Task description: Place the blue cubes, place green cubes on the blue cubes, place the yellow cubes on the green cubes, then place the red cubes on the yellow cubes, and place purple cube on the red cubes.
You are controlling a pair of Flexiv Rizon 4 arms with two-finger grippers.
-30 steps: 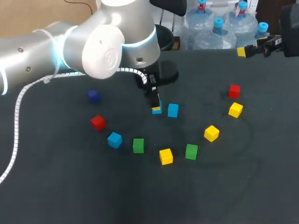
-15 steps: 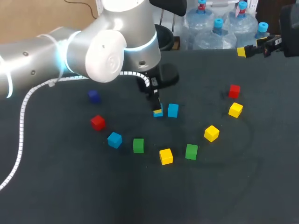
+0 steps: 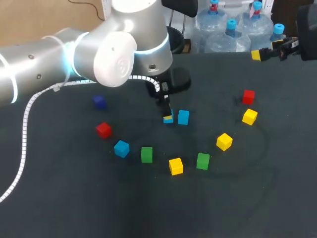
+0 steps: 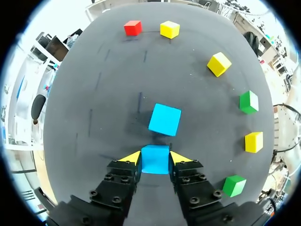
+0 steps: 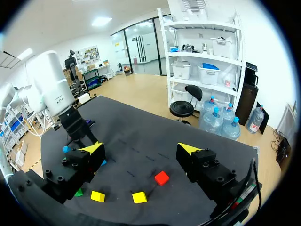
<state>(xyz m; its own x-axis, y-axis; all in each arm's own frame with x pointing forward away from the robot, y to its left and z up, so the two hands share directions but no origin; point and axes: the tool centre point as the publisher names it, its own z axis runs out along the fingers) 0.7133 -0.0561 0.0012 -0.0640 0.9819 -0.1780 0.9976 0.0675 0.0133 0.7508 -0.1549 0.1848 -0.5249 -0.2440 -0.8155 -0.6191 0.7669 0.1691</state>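
Left gripper (image 4: 155, 157): jaws clamped on a small bright-blue cube (image 4: 155, 161).
Held cube: just beside the loose blue cube (image 4: 164, 119), not quite touching.
Change: it has edged closer to that cube; the blue base layer is being set.
Right gripper (image 5: 141, 149): jaws apart, empty, well apart from it.

The left arm (image 3: 59, 54) comes in from the left to the middle of the tabletop (image 3: 148, 213), where its tool (image 4: 155, 157) clamps the gripped cube (image 4: 155, 164) between both tips. The second cube (image 4: 165, 119) lies just ahead of them, to the right in the head view. Nine more cubes (image 3: 146, 154) curve around this pair, from the leftmost cube (image 3: 99, 102), through the nearest cube (image 3: 176, 166) on the robot's side, to the last cube (image 3: 248, 96) at the far right. The right tool (image 5: 141, 149) hangs, tips wide apart, over the far right corner.
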